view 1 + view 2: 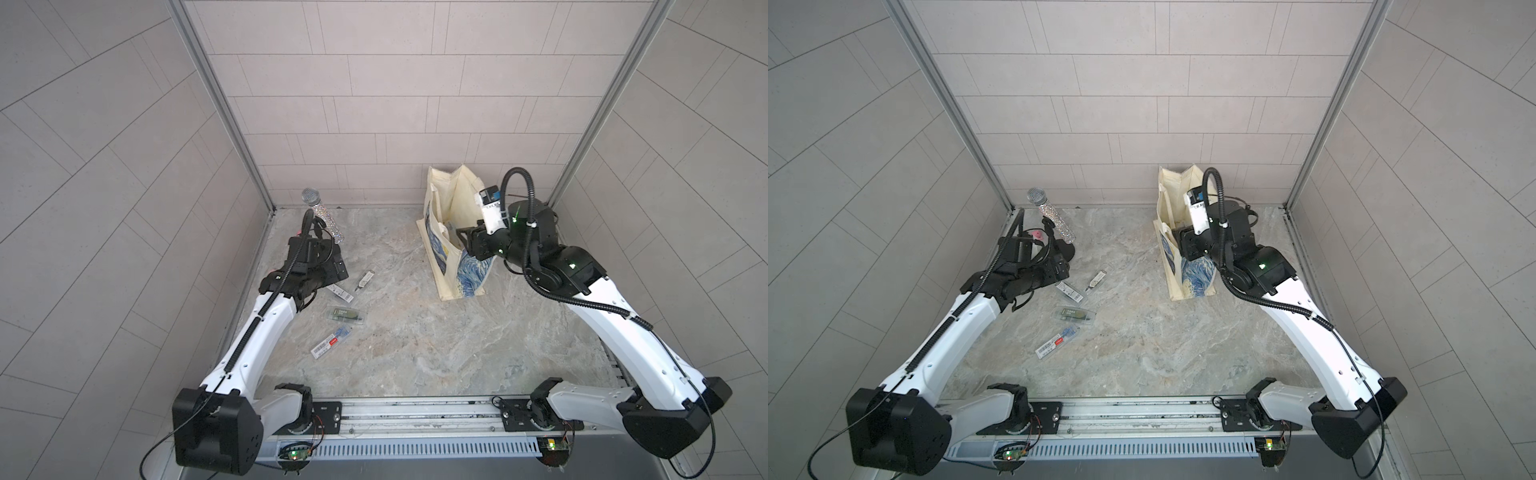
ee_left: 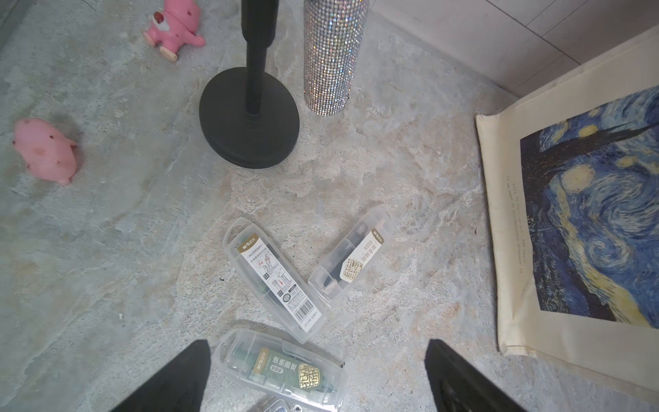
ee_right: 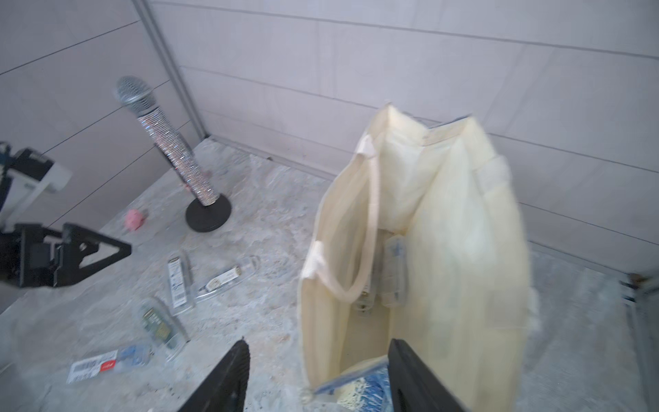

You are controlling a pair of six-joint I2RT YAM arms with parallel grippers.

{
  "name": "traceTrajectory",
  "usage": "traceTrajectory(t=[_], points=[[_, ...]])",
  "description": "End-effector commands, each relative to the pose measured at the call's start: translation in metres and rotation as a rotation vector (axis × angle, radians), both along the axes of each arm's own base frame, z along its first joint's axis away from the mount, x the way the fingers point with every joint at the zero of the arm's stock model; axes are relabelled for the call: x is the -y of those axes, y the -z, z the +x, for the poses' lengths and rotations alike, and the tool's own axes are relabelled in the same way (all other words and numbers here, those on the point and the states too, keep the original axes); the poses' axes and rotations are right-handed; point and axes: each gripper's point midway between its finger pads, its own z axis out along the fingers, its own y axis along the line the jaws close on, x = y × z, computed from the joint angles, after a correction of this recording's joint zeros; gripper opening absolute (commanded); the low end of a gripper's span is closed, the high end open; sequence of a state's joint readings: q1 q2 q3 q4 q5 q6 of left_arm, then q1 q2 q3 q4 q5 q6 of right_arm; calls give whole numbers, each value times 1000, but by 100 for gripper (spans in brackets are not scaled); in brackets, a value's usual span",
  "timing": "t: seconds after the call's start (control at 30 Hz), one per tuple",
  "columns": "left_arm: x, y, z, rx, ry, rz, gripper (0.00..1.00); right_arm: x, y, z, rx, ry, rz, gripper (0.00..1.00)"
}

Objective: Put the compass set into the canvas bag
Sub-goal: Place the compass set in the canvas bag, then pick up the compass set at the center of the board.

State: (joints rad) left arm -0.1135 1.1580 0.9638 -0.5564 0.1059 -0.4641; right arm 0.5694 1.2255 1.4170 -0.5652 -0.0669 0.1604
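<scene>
Currently the left gripper (image 2: 317, 344) is spread wide and holds nothing. In the left wrist view its two dark fingers (image 2: 178, 385) stand far apart above the table (image 2: 107, 249), and the green-labelled compass set (image 2: 281, 371) lies flat on the table under the gap between them. Just beside it lies the white-labelled compass set (image 2: 274, 281), which shows a barcode, and next to that one a shorter compass set (image 2: 351, 264) with a gold label makes a V shape with it. In both top views a fourth compass set (image 1: 330, 347) (image 1: 1057, 343) with a red mark lies nearer to the robot's base, a little apart from the other three. All four are clear plastic cases on the left part of the table, outside the canvas bag (image 1: 440, 195) (image 1: 1169, 195). The canvas bag stands upright on the far right part of the table, close to the back wall, with its mouth open and the blue and yellow painting on its outer side. The right gripper (image 3: 317, 342) is at the near edge of this mouth. Its fingers (image 3: 228, 385) are apart, the cloth edge lies in the gap between them, and they do not press on it, although this view is blurred. Deep inside the bag some clear cases (image 3: 392, 271) lie at the bottom; their labels I cannot read. Beyond the left gripper a glittering microphone (image 2: 333, 53) leans beside a black stand (image 2: 249, 121), and two pink toys (image 2: 46, 149) lie near it.
</scene>
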Motion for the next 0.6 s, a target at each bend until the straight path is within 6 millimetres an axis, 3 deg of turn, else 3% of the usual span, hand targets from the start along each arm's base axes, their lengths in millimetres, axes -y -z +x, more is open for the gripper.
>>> traceTrajectory(t=[0.0,0.1,0.17,0.4,0.57], points=[[-22,21,-16,-119,-88,28,100,-40,15,-6,7,-103,-11,64],[-40,43,-27,-247,-178,85,99,-62,40,-12,-43,-156,-38,63],[-40,52,-28,-308,-184,79,97,-73,53,-15,-63,-185,-55,63],[-29,88,-1,-372,-198,21,88,-98,85,-25,-129,-261,-103,62],[-24,114,22,-402,-258,12,87,-108,102,-32,-162,-301,-149,63]])
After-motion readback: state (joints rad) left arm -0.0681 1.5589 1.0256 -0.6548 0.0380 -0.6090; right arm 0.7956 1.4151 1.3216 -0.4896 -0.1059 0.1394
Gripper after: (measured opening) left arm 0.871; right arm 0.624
